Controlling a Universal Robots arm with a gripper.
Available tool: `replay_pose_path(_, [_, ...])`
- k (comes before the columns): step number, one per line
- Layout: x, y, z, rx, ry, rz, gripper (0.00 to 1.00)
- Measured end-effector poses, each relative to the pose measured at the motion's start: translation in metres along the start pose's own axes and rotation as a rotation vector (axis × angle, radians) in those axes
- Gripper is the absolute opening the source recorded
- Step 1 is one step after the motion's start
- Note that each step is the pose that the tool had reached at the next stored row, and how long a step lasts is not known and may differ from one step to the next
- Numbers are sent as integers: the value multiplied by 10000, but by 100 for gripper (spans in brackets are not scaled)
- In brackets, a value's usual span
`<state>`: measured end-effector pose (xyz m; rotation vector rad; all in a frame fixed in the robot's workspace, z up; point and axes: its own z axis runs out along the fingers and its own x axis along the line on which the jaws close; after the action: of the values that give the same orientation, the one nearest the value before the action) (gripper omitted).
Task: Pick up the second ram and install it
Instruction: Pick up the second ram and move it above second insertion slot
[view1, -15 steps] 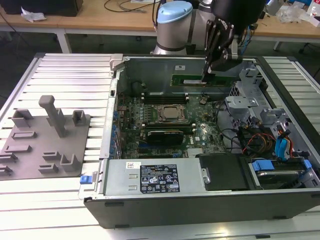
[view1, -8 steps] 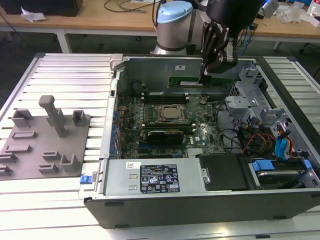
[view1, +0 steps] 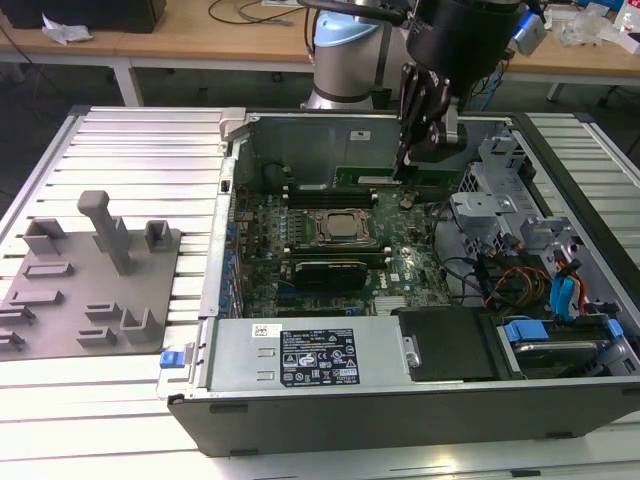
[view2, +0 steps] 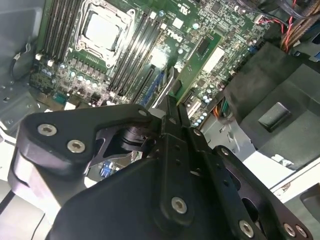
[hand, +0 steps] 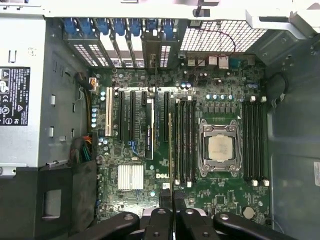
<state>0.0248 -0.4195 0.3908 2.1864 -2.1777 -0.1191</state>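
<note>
Right now I am holding the gripper (hand: 172, 212) over the open case (view1: 400, 425). Its fingers are pinched narrow on the second ram (hand: 171, 150), which is running straight out from between the fingertips. I am carrying the stick on edge so that it is lying parallel to the black memory slots (hand: 186, 142) beneath the hand, ready to line up with one of them. The CPU socket (hand: 220, 148) is sitting just beyond those slots, off to one side of the fingers. I am judging the stick to be hanging above the board, not yet seated in any slot.
</note>
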Motion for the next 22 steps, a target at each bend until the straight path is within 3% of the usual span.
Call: replay_pose_path(22, [5,-24,262,0,1,0,13])
